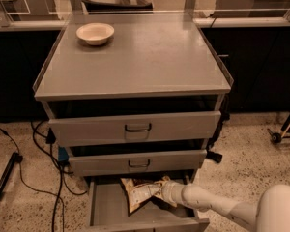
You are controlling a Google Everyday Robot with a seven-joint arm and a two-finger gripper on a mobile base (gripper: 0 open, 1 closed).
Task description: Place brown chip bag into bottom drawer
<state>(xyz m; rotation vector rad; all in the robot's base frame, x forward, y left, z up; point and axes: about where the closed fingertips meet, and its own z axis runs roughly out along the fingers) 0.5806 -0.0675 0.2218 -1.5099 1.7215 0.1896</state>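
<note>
One gripper (pixel 163 193) inside open bottom drawer (pixel 106 209); brown chip bag (pixel 139 192) against its tip, camera-left; grip state: closed on the bag

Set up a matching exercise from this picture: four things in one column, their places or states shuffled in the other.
Things
1. brown chip bag
2. cream bowl
3. pincer
4. bottom drawer

Places or states
A. on the cabinet top, back left
B. pulled open at floor level
C. inside the lowest drawer
D. at the bag's right end, reaching into the drawer

Pairs: 1-C, 2-A, 3-D, 4-B
</note>
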